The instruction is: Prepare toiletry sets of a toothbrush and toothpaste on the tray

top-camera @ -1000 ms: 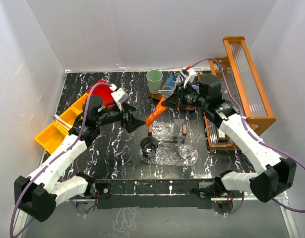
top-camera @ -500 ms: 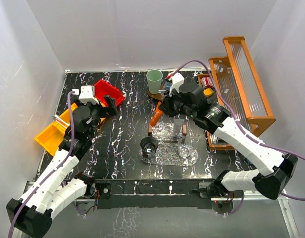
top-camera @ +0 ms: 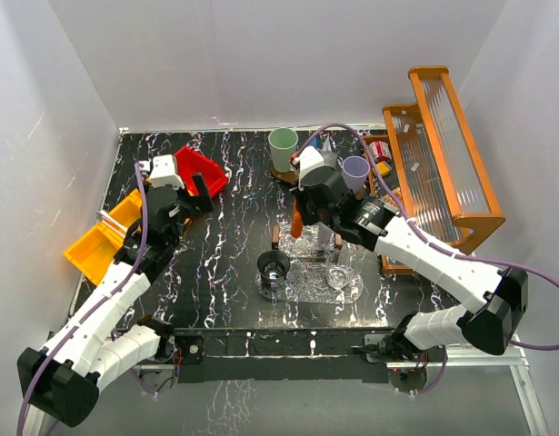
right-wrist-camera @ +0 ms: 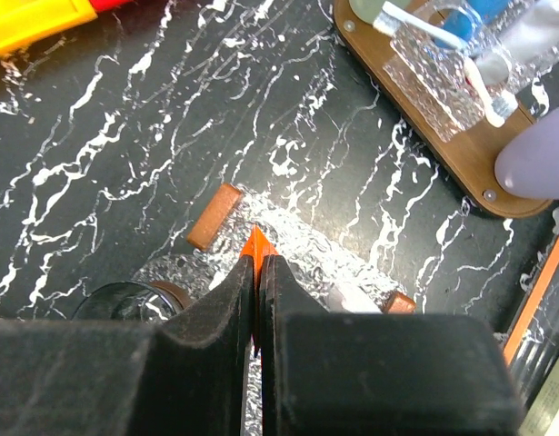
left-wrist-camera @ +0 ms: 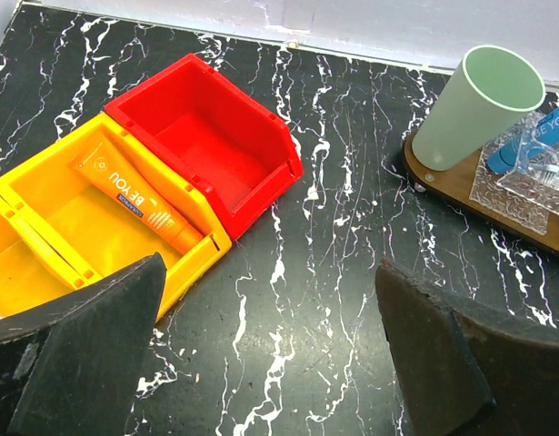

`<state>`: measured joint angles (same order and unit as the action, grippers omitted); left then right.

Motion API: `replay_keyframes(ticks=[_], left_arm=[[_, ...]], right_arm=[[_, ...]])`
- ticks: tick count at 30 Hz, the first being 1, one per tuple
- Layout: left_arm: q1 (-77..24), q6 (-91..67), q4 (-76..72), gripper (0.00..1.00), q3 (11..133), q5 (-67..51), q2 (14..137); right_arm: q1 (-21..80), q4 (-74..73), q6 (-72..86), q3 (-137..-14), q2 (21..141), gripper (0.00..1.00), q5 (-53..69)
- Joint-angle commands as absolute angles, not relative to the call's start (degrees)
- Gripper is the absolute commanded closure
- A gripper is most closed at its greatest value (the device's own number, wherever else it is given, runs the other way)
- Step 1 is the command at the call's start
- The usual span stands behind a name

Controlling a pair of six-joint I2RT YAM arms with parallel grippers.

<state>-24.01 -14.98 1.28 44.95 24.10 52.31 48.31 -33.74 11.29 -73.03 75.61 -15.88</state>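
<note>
Black marbled worktop: my right hand clamped an orange tube over the tray, seemingly to place it; my left hand gaped empty.

Bare tabletop lies straight ahead of the left gripper, bounded by red bin ahead-left and green cup ahead-right. Below-left of right gripper: apparently a dark cup.
</note>
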Motion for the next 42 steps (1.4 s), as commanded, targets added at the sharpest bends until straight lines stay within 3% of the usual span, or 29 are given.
replay_keyframes(ticks=[1,42], left_arm=[[-23.09,-14.24,2.03,0.01,46.61,24.35,50.65],[-22.15,-14.9,1.76,0.01,45.59,22.06,49.25]], right_arm=[[48.38,-30.46,11.86,-72.23,74.99,1.0,-20.04],[48.43,-24.1,13.13,-63.68,75.24,1.0,-26.02]])
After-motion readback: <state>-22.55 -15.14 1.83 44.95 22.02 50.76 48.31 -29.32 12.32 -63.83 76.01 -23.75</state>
